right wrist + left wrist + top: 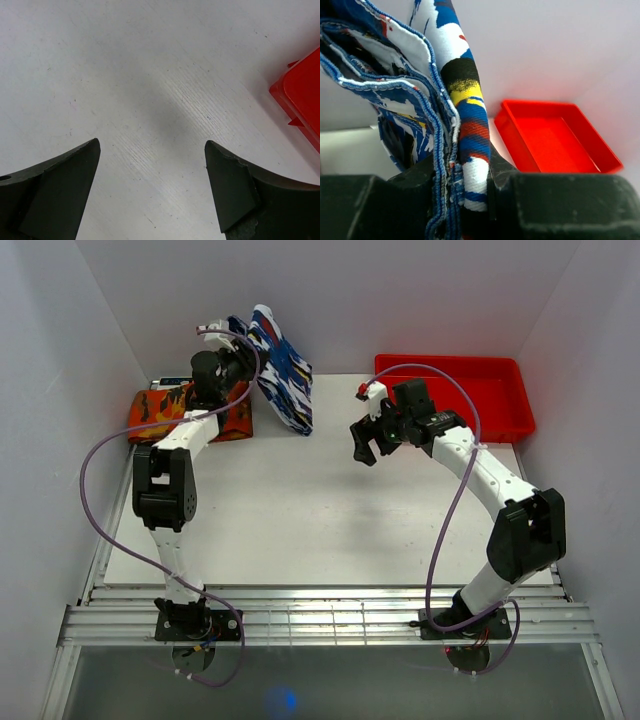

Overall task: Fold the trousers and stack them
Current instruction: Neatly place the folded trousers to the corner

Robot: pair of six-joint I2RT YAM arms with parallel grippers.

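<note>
The trousers (284,375), printed royal blue and white with red, yellow and black marks, hang folded in the air over the table's far left. My left gripper (242,348) is shut on their edge. The left wrist view shows several fabric layers of the trousers (469,120) pinched between the black jaws of the left gripper (465,187). My right gripper (367,445) hovers over the middle of the white table (300,520), to the right of the trousers and apart from them. In the right wrist view the right gripper (152,172) stands wide open with only tabletop between its fingers.
A red tray (520,405) sits at the back right, also seen as the red tray (555,135) and the red tray (302,100). A folded orange and black patterned cloth (160,412) lies at the back left under my left arm. White walls enclose the table.
</note>
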